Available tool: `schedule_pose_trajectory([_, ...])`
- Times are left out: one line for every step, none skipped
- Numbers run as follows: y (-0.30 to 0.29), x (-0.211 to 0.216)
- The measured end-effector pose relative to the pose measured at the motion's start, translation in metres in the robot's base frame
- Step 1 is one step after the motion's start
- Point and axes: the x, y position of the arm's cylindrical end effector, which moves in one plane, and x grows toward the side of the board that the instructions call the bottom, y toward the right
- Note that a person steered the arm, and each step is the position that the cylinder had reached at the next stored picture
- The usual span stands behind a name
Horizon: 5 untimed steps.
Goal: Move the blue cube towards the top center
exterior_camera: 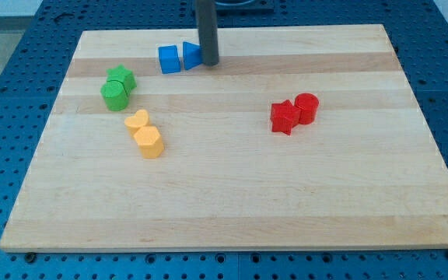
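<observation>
The blue cube [169, 59] sits near the view's top, left of centre, on the wooden board [232, 194]. A second blue block [190, 55], partly hidden by the rod, touches its right side; it is a triangular prism. My tip [208, 63] rests on the board just right of that second blue block, touching or nearly touching it. The dark rod rises from the tip out of the view's top.
A green star [121, 77] and a green cylinder [115, 96] sit together at the left. A yellow heart [137, 121] and a yellow hexagon [148, 141] lie below them. A red star [284, 117] and a red cylinder [306, 108] sit at the right.
</observation>
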Motion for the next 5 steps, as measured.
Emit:
schedule_pose_trajectory([0.017, -0.001])
schedule_pose_trajectory([0.006, 0.018])
schedule_pose_trajectory([-0.033, 0.031])
schedule_pose_trajectory([-0.074, 0.031])
schedule_pose_trajectory([-0.083, 0.024])
